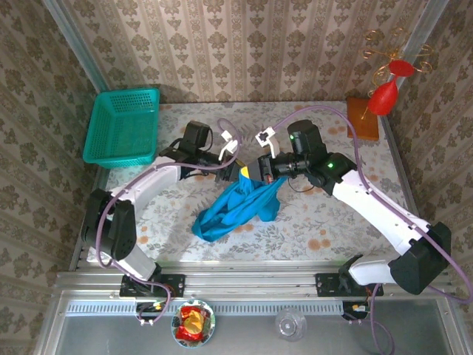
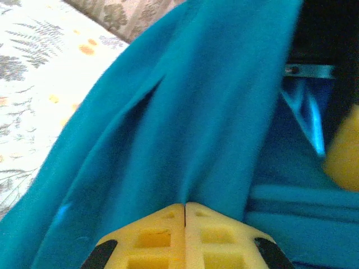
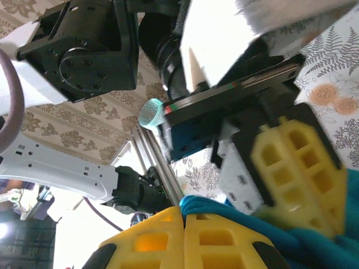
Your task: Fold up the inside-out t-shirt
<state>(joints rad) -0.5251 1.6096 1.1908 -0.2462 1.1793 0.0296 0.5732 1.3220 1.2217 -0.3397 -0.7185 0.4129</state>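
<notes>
My left fingers are clenched tip to tip on a fold of the t-shirt, and the blue-teal cloth runs away from them in long taut creases. It blocks most of what lies beyond, so I can see just a strip of the flowered counter on the left. My right fingers are pressed together too, with a bunch of the same cloth caught just past their tips. Right in front of them is the other arm's yellow finger pad and its black wrist housing, crowding in very near. From above, both my left fingers and my right fingers meet over the middle of the counter, almost touching each other, with the t-shirt held up between them. It hangs down toward the near left, and its lower end lies bunched on the counter. A teal mesh basket sits at the far left corner, well apart from the cloth. At the far right corner is a brown block with a red and gold wire ornament above it. On the ledge below my bases there is a small bowl of wrapped sweets and a clear glass.
</notes>
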